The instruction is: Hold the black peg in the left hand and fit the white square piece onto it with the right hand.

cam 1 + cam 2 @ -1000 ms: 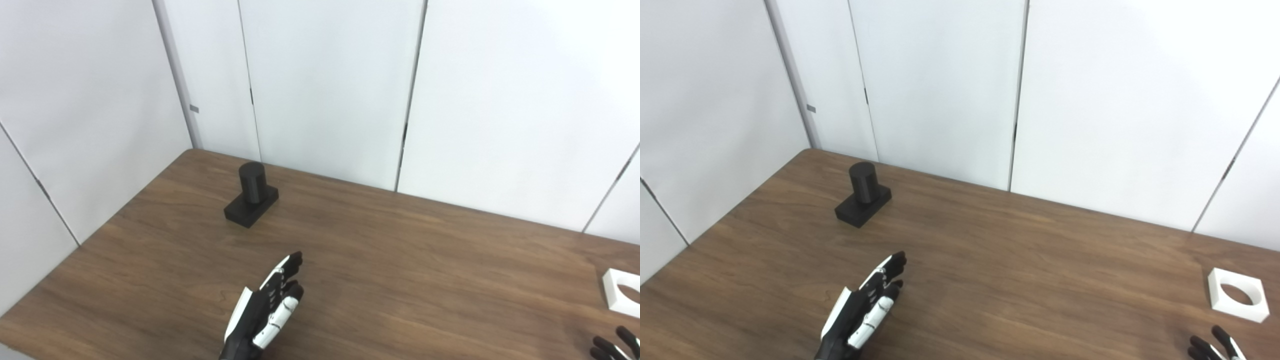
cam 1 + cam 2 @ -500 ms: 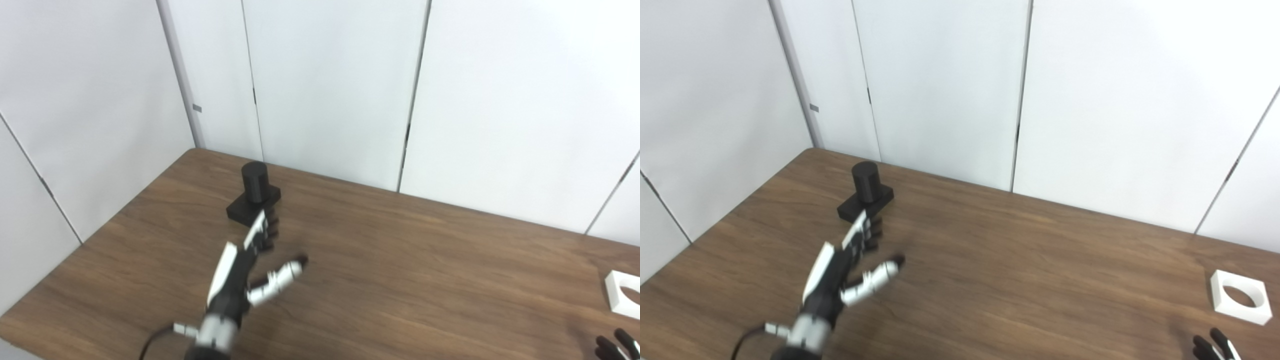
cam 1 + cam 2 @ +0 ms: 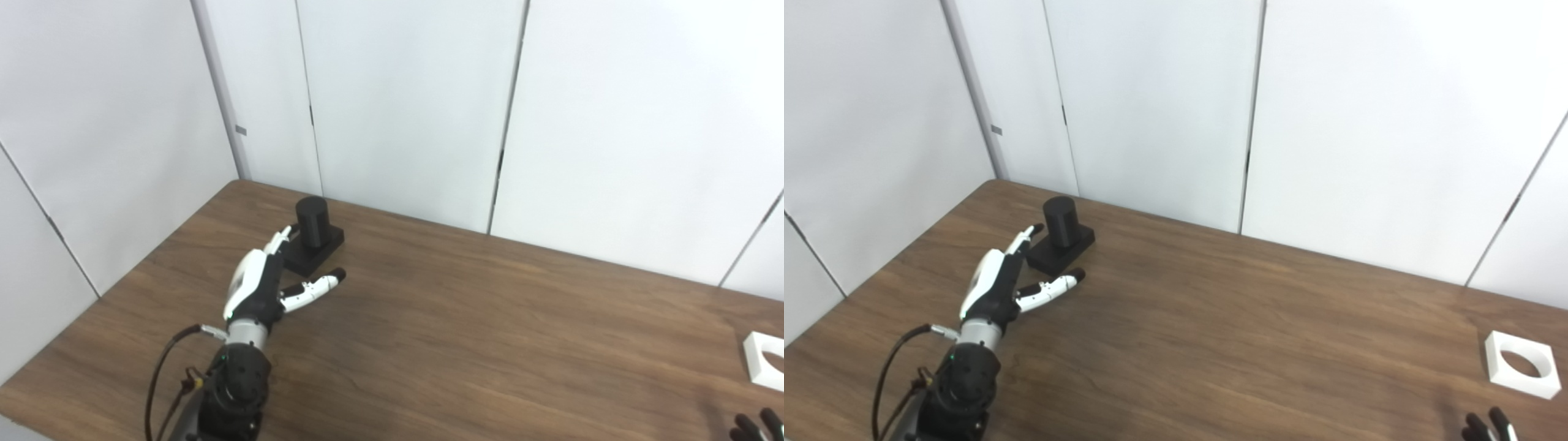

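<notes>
The black peg (image 3: 313, 223), a short cylinder on a rectangular black base, stands upright at the far left of the wooden table (image 3: 465, 318). My left hand (image 3: 260, 285) is open, its fingers along the near left side of the base and its thumb (image 3: 315, 286) spread in front of it; it holds nothing. The white square piece (image 3: 1521, 363) with a round hole lies flat near the right edge. Only the fingertips of my right hand (image 3: 1488, 426) show at the bottom right corner, below the white piece.
White wall panels (image 3: 404, 104) close off the table at the back and left. A black cable (image 3: 160, 373) loops beside my left forearm.
My left hand has reached forward and to the left, from the table's near middle up to the peg's base, with the thumb spreading out. The right fingertips have opened wider.
</notes>
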Robot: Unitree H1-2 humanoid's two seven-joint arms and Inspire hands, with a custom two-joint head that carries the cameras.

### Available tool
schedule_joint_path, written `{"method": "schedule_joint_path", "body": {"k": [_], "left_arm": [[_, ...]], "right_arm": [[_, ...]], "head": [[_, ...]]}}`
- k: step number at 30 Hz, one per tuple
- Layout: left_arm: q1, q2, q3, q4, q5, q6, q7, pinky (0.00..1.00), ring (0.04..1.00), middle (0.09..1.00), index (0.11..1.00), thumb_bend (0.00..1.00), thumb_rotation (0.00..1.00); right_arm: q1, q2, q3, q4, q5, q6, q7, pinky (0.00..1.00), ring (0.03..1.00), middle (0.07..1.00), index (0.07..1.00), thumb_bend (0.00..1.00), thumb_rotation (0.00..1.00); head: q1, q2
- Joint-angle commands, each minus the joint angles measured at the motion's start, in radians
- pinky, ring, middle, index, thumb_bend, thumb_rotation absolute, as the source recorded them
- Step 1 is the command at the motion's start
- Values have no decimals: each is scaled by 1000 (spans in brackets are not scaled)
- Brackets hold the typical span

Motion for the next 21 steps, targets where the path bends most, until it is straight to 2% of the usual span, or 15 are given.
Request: {"method": "schedule_joint_path", "body": {"k": [1,4,11,21], "left_arm": [[-51,33,-16,32,69,-62,60,953,1000,1000,942,954,455],[-67,38,-26,85,104,-81,96,993,1000,1000,931,997,473],[-89,39,-34,169,145,-97,156,1000,1000,1000,926,1000,471],[-181,33,-29,277,215,28,180,946,994,981,894,960,515]], "right_arm": [[0,-4,12,-24,-18,20,21,989,985,946,999,700,1000],[0,-2,14,-28,-20,20,21,999,999,959,1000,683,1000],[1,4,16,-34,-41,30,12,1000,999,946,1000,660,1000],[-1,6,13,-30,-49,24,14,1000,981,941,1000,622,1000]], "head": [[0,2],[-3,2],[-5,0],[-2,-1]]}}
